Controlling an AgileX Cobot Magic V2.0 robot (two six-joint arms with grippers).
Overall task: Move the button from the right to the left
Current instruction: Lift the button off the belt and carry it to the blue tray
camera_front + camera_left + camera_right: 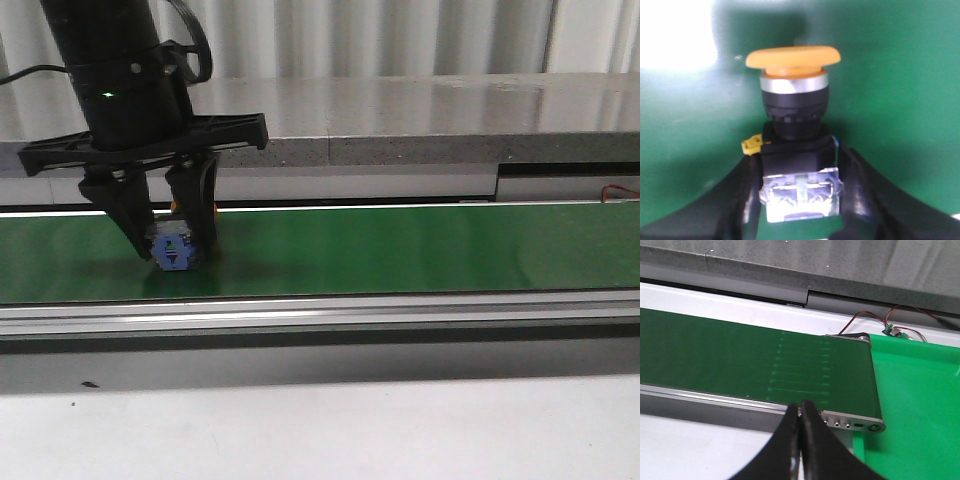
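The button (175, 250) has a yellow-orange cap, a black collar and a blue rear block. It is low on the left part of the dark green conveyor belt (400, 250), lying on its side with the blue block facing the front camera. My left gripper (177, 249) comes down from above, with a finger on each side of the block. In the left wrist view the button (795, 115) points away, and the black fingers (740, 200) press both sides of its rear block. My right gripper (800, 410) is shut and empty above the belt's near rail. It does not show in the front view.
A metal rail (320, 315) runs along the belt's near edge, with white table (320, 430) in front. A grey stone ledge (400, 110) stands behind. In the right wrist view the belt's end (855, 422) meets a bright green mat (920, 405). Red wires and a small board (892, 331) lie there.
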